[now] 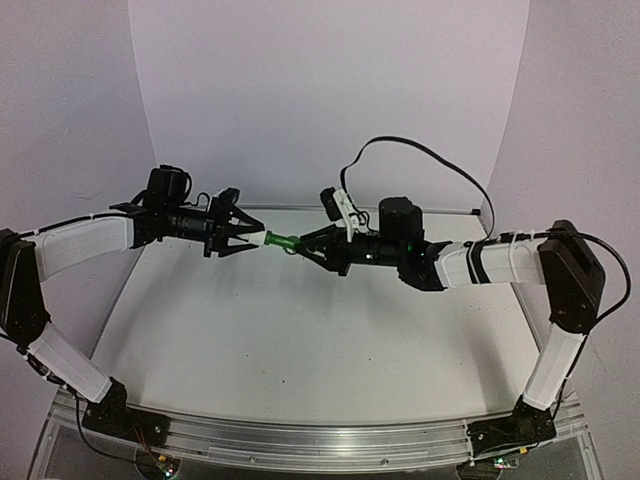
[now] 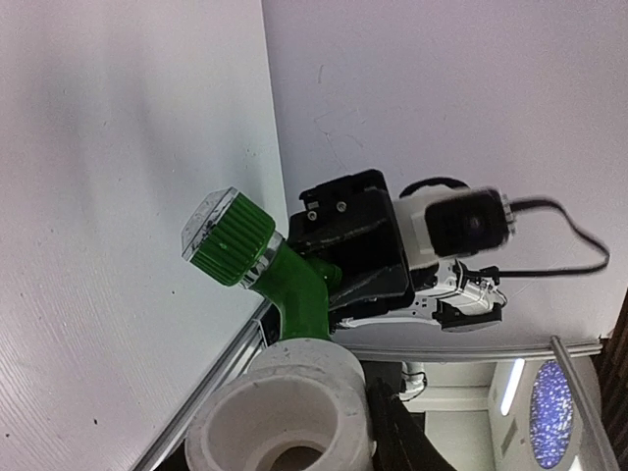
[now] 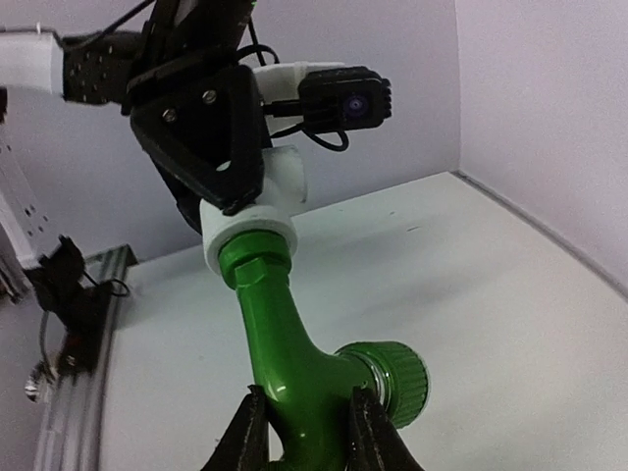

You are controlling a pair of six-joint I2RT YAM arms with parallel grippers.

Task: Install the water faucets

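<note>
From above, the left gripper (image 1: 243,239) clenches the white fitting (image 1: 256,239) and the right gripper (image 1: 303,246) clenches the green tap (image 1: 283,243). The two parts are joined in mid-air toward the white table's (image 1: 300,330) 12 o'clock edge. The right wrist view shows the tap's end seated in the fitting, with its knob (image 3: 397,381) at 3 o'clock. Pale lilac walls (image 1: 330,90) stand around.

- green tap (image 3: 294,363): glossy, smooth plastic; its knob ribbed around the rim
- white fitting (image 2: 285,407): matt plastic, faintly rough
- table (image 1: 300,330): matt white, fine grain lines
- rail (image 1: 320,440) at the table's near edge: brushed metal
</note>
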